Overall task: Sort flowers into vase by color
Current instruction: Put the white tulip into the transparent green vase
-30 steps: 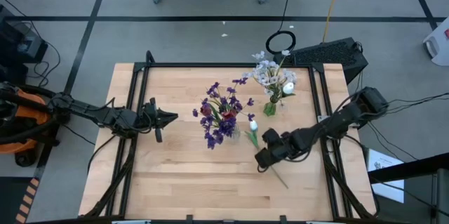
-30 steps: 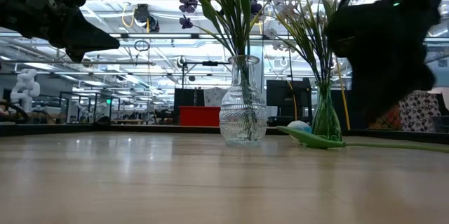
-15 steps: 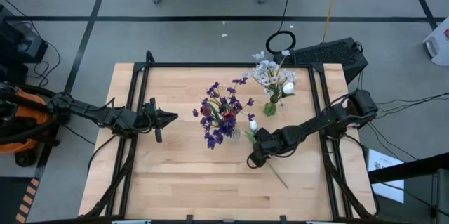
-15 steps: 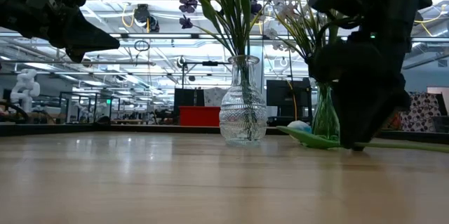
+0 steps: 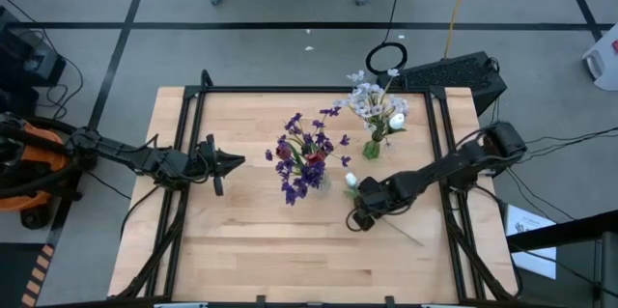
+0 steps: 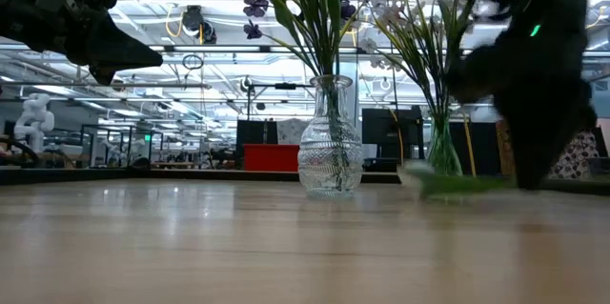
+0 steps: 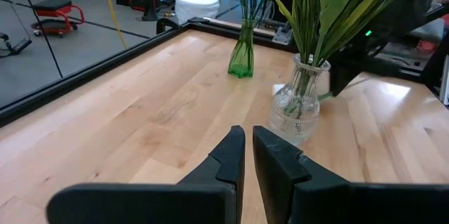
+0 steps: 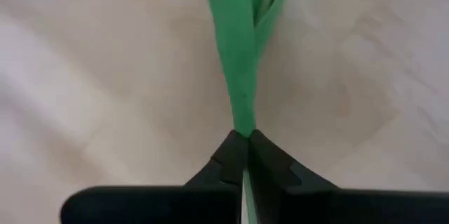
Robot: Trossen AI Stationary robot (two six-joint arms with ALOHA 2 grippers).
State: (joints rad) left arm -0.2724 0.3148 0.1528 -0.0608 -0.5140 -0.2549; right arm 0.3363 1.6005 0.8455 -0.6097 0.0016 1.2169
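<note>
White tulip bud (image 5: 351, 182), long green stem, leaf pinched in right tool (image 8: 245, 155); left tool (image 7: 248, 155) pressed together.

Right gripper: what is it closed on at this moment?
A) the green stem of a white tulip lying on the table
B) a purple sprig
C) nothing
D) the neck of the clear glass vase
A: the right wrist view shows the right gripper pinched shut on the green stem of the white tulip, which lies on the table.
</note>
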